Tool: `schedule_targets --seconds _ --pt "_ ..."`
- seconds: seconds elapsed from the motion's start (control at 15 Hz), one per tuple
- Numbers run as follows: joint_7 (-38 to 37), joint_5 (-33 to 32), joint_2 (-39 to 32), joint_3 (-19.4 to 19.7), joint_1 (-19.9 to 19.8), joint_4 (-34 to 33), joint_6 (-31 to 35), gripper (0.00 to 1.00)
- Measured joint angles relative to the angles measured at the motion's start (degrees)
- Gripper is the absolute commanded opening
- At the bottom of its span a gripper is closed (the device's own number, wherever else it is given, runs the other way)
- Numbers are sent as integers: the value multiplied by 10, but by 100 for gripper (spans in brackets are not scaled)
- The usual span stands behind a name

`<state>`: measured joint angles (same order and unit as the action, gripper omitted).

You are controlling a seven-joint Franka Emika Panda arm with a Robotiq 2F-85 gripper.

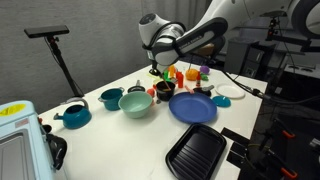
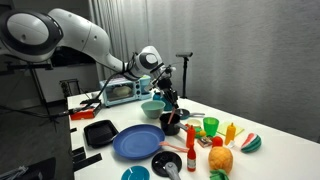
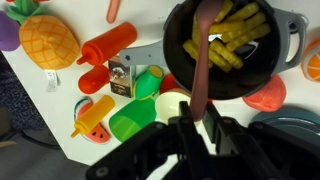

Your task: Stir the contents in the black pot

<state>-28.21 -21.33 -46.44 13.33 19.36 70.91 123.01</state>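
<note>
We've got gripper over the black pot — fingers clamped on pink utensil w/ tip in yellow pieces. Beside pot — blue plate.

White rounded arm, black hand

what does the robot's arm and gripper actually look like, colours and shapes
The white Franka arm is built of thick rounded links with smooth shells and dark bands at the joints. Its wrist end turns dark and carries the black Robotiq gripper, a blocky body with two matte black jaws. No markings are readable at this size, but a black cable along the arm can be made out.
</note>
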Motion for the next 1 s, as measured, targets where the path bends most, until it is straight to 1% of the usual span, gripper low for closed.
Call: schedule_targets --seconds 0.27,0.47,0.6,0.8,0.87,0.93,1.0 --pt "18 20 8 -29 -11 -4 -75 5" --pt "32 44 7 -50 -28 -5 -113 5" --pt "36 59 7 -60 -41 -5 -123 5" --pt "36 75 8 -67 -57 -5 -118 5" --pt "36 79 9 -68 -63 -5 -114 44" --pt "36 81 10 -69 -68 -5 -108 44" --pt "37 83 13 -69 -73 -5 -101 51"
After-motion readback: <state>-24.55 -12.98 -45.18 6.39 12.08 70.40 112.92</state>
